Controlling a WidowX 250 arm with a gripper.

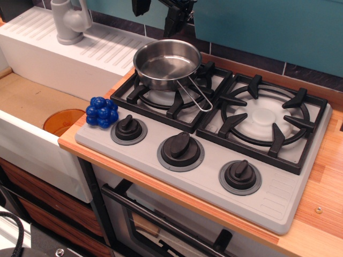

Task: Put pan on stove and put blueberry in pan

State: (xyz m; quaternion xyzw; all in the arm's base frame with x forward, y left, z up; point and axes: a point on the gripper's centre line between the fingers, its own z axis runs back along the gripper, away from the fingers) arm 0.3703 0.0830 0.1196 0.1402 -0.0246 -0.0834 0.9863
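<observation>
The shiny steel pan (167,63) sits on the far edge of the left burner grate of the grey stove (209,176), its wire handle pointing toward the front right. The pan is empty. The blueberry (102,112), a cluster of dark-blue balls, rests at the stove's front left corner beside the left knob. My gripper (158,13) is at the top edge of the view, above and behind the pan, open and holding nothing; only its lower fingers show.
A white sink unit with a grey faucet (69,21) stands at the left, with an orange disc (61,120) in the basin. Three black knobs (180,149) line the stove front. The right burner grate (262,120) is bare.
</observation>
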